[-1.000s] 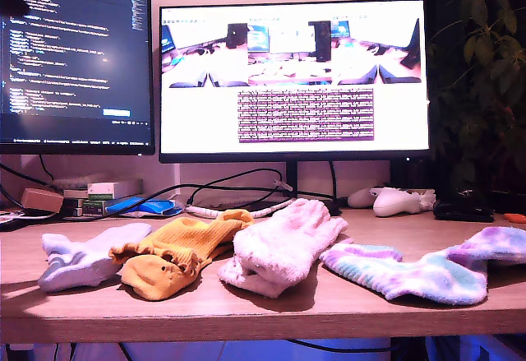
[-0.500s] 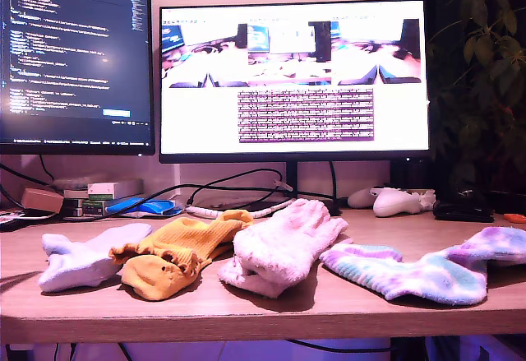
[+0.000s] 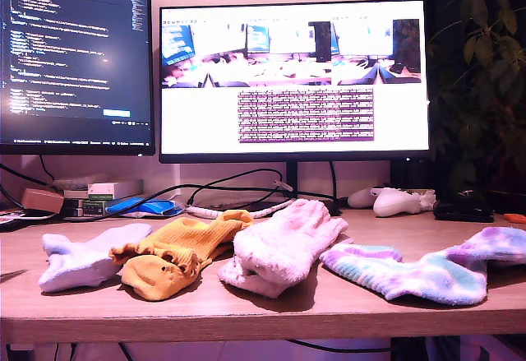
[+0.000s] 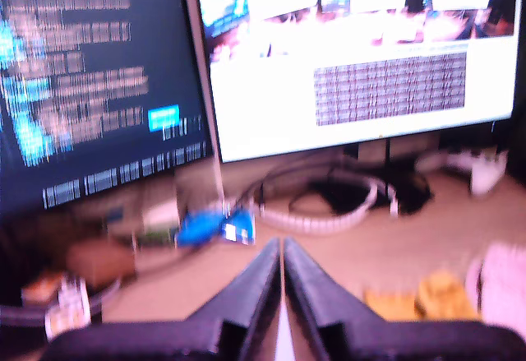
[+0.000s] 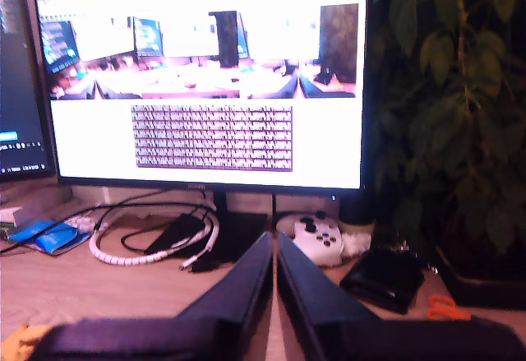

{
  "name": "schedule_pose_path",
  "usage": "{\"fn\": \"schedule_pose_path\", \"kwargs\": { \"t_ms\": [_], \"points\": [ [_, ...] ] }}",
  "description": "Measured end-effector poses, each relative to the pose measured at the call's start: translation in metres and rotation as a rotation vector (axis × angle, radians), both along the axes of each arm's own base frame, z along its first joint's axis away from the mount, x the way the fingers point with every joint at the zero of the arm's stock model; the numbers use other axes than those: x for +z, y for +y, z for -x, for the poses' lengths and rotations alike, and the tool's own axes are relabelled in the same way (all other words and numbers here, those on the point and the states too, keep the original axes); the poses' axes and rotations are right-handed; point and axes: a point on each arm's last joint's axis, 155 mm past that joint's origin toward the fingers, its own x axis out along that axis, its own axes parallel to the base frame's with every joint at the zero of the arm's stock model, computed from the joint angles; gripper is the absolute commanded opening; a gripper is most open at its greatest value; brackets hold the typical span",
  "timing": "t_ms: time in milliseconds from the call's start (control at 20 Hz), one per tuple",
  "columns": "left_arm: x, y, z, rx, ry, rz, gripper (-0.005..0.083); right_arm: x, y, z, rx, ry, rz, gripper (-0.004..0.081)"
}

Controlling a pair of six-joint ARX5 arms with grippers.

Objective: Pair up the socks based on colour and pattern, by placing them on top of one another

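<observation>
My first tool (image 4: pixel 282 250) has its fingers pressed together with nothing between them, held above the surface (image 4: pixel 345 258) and facing the monitors; its picture is blurred, though a bit of the mustard-orange sock (image 4: pixel 415 299) and the fluffy pink sock (image 4: pixel 503 287) shows beneath it. My second tool (image 5: pixel 274 246) is likewise closed and empty, aimed at the white game controller (image 5: pixel 319 238) and the plant (image 5: pixel 448 106). Neither arm shows in the exterior view.

The socks lie in a row along the front edge of the surface (image 3: pixel 246 307): the pale lavender-white sock (image 3: pixel 86 258) nearest the exterior view's left end, the mustard-orange sock (image 3: pixel 177 254) touching it, the fluffy pink sock (image 3: pixel 283 246) in the middle, and the tie-dye sock (image 3: pixel 427 270) toward the exterior view's right end. Several look doubled up already, but I cannot tell how many pieces each heap holds.

If any pairing remains, I judge the sound approach is to spread a tool wide, come straight down on the middle of one sock, pinch only its top layer and lift clear before carrying it over.

Open room lies behind the row, up to the coiled cable (image 3: pixel 238 206) and monitor stand (image 3: pixel 289 182). The front edge is close, so a dragged sock could slip off.
</observation>
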Motion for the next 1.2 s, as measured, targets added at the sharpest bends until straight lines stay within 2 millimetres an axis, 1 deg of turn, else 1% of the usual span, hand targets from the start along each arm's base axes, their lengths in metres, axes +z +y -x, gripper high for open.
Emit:
{"fn": "schedule_pose_path", "kwargs": {
  "t_ms": [100,150,200,350,400,450,600,700,800,950,1100,1200],
  "points": [
    [-0.012,0.005,0.002,0.024,0.005,0.001,-0.0019,0.003,0.0,0.0,-0.004,-0.033,0.024,-0.0011],
    [-0.015,0.007,0.003,0.034,-0.002,0.002,-0.0019,-0.001,0.0,-0.001,-0.005,-0.036,0.025,-0.0011],
    [-0.014,0.01,0.004,0.042,-0.015,0.002,-0.0019,-0.009,-0.001,-0.002,-0.01,-0.03,0.04,-0.0011],
    [-0.008,0.017,0.011,0.069,-0.055,0.002,-0.0019,-0.045,-0.001,-0.005,-0.01,0.028,0.049,-0.0011],
    [-0.01,0.018,0.013,0.075,-0.051,0.001,-0.0019,-0.051,-0.001,-0.003,-0.01,0.037,0.05,-0.0011],
    [-0.012,0.019,0.015,0.078,-0.045,0.002,-0.0019,-0.054,-0.001,-0.001,-0.01,0.04,0.05,-0.0011],
    [-0.016,0.02,0.022,0.082,-0.034,0.009,-0.0019,-0.045,-0.002,0.008,-0.011,0.002,0.035,-0.0011],
    [-0.014,0.02,0.029,0.084,-0.046,0.014,-0.0019,-0.045,-0.005,0.012,-0.023,0.001,0.033,-0.0011],
    [-0.015,0.021,0.033,0.094,-0.047,0.015,-0.0019,-0.047,-0.008,0.016,-0.04,0.0,0.072,-0.0011],
    [-0.027,0.021,0.038,0.093,0.008,0.052,-0.0019,-0.051,-0.008,0.02,-0.04,0.012,0.079,-0.0011],
    [-0.048,0.021,0.039,0.095,0.095,0.06,-0.0019,-0.077,-0.008,0.02,-0.037,0.112,0.092,-0.0011],
    [-0.067,0.02,0.041,0.098,0.17,0.061,-0.0019,-0.101,-0.009,0.021,-0.034,0.207,0.104,-0.0011]
  ]
}}
